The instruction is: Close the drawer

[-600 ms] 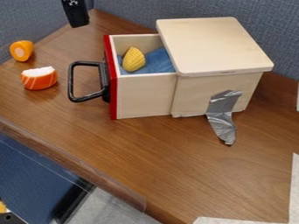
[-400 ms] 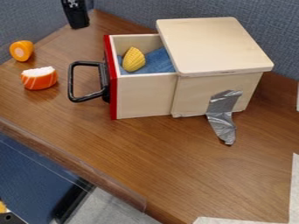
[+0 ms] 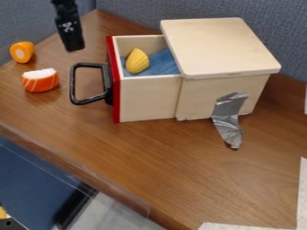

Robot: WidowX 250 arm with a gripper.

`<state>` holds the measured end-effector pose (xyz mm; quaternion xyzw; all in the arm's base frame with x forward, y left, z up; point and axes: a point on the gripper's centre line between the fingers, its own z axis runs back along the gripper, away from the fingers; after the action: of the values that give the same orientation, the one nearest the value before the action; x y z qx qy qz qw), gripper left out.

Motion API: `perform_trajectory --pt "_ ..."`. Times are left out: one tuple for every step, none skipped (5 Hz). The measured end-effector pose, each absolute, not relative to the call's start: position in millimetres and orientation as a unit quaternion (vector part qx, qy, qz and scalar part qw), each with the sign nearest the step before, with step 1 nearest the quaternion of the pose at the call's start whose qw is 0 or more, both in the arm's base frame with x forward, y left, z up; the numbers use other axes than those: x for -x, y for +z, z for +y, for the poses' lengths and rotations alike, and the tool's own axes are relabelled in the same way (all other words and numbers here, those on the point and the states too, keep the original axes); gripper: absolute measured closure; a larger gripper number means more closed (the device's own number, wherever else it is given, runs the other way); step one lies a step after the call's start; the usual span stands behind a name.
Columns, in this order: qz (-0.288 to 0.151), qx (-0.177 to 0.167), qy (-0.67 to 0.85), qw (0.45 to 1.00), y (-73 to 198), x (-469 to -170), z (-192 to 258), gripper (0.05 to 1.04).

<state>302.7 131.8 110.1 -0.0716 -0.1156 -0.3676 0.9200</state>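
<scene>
Brown desk [image 3: 180,166] underneath; I can't tell whether my gripper [image 3: 74,48] is open or closed. Below and rightward of it in view, the drawer [image 3: 148,99] juts out, the closing all to do.

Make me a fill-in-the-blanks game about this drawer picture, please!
The drawer is not shut but ____.
Its front is painted ____.
The yellow toy shares the drawer with a cloth coloured ____.
Beyond the black handle, the number of orange toys on the table is ____.

Missing words: open; red; blue; two.
</scene>
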Motion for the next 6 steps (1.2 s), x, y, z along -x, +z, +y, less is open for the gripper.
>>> perform_trajectory --pt "-0.12 0.054 -0.37 0.92 102.1 -295.6 132.9 0.083" --pt "-0.115 0.038 -0.372 0.92 90.4 -287.6 134.1 0.083" --pt "-0.107 0.021 -0.373 0.921 77.0 -281.6 135.4 0.083" --pt "-0.095 -0.004 -0.381 0.92 64.3 -275.2 139.8 0.083" --pt "-0.085 -0.019 -0.39 0.917 54.5 -271.6 144.6 0.083" --pt "-0.075 -0.021 -0.393 0.916 44.3 -269.9 151.2 0.083"
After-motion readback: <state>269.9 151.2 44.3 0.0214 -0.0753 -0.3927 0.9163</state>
